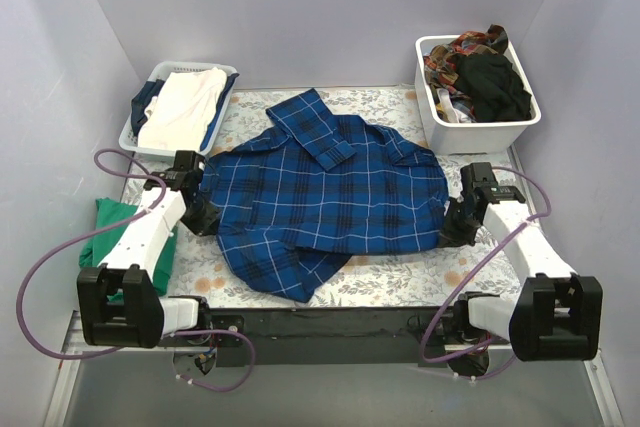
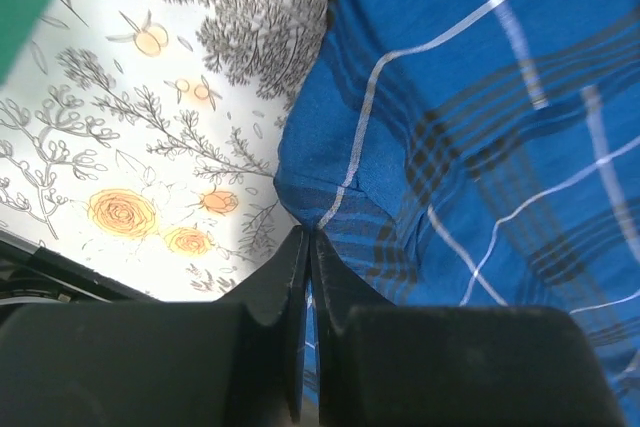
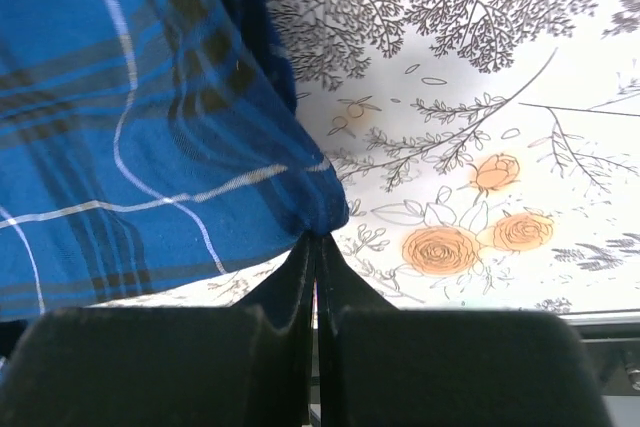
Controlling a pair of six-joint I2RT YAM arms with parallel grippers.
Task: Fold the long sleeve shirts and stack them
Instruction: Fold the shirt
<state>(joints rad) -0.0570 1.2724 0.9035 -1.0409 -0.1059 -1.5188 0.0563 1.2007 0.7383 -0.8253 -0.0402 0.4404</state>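
Counting left to right: one green cloth (image 1: pixel 105 232) sits at the table's left edge, and behind it is one white basket (image 1: pixel 128 137) with a white garment (image 1: pixel 185 102) on top of a dark one (image 1: pixel 148 97). One left tool (image 1: pixel 205 212) is pressed together, pinching the left edge of the plaid shirt (image 1: pixel 330 187). That's the only shirt spread out, and it lies mid-table on the floral table cloth (image 1: pixel 400 282), collar toward the left side. One right tool (image 1: pixel 447 225) is clamped on the shirt's right edge the same way. In the far right corner is one white bin (image 1: pixel 480 132) with a jumbled heap, including a black piece (image 1: pixel 492 87) and a reddish patterned one (image 1: pixel 465 47).
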